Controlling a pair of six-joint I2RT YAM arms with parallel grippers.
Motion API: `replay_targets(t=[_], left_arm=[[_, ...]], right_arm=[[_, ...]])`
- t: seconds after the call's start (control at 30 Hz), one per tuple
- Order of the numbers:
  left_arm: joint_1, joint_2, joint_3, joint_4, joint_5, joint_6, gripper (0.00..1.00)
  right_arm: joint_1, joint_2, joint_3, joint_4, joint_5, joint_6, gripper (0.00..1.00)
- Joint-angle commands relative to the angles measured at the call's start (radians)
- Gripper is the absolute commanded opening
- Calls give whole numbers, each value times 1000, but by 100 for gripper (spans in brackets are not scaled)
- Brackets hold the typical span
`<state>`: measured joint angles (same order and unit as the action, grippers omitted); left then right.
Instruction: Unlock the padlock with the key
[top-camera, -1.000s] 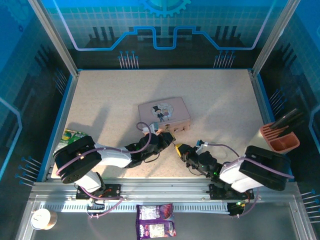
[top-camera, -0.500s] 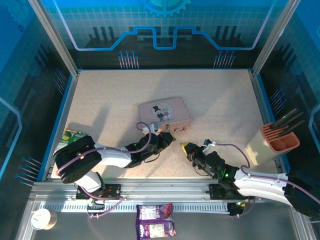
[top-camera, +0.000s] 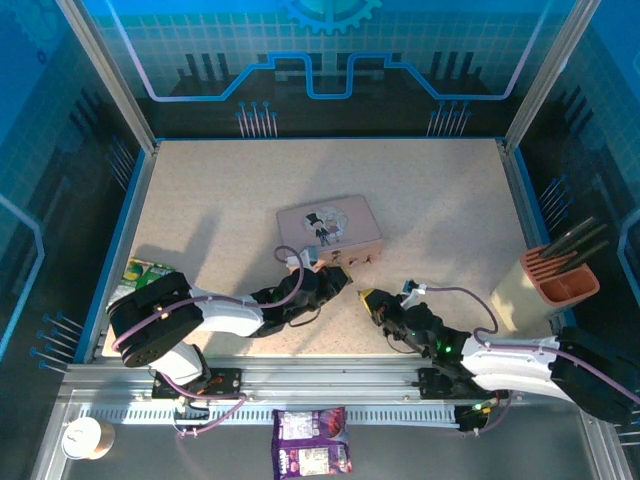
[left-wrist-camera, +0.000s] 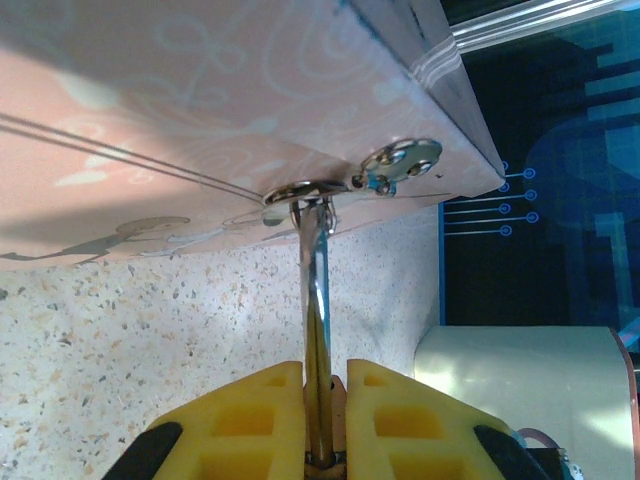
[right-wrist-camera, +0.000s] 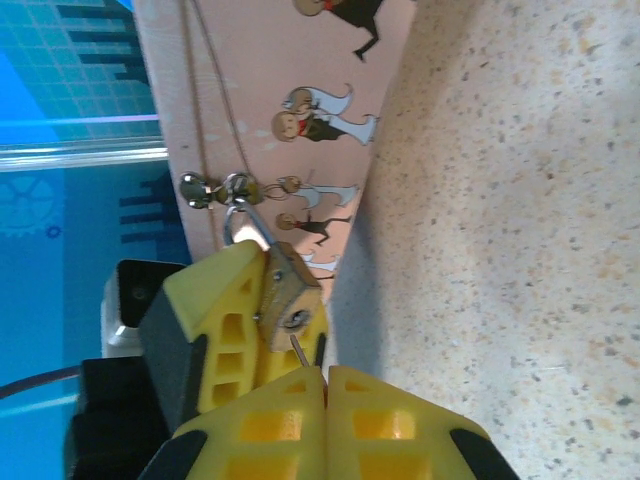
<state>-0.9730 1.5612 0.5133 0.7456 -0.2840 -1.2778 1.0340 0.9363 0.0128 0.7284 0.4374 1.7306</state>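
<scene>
Right wrist view: right hand (right-wrist-camera: 325, 385), bottom centre, pinched shut on the key (right-wrist-camera: 297, 350), its tip just below the padlock (right-wrist-camera: 285, 290) at centre left. Left hand (left-wrist-camera: 325, 395) grips the padlock, which hangs from the tin (right-wrist-camera: 250, 60) above.

You had a speckled beige table (top-camera: 220, 190) with a blue border, and near its middle a pink tin (top-camera: 330, 226) with cartoon figures lay flat on it. At the right edge stood a cream holder with an orange rim and dark tools. A green packet (top-camera: 143, 272) lay at the left edge.
</scene>
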Motion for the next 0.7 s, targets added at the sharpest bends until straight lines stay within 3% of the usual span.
replay_targets(t=[0.0,0.67], left_arm=[[-22,-4,31,130,-8,-11,0],[-32,12,54,147,-14,-17,0]], right_arm=[[3,-46,10,-41,24,-20,0],[18,23,16,-1,21,15,0]])
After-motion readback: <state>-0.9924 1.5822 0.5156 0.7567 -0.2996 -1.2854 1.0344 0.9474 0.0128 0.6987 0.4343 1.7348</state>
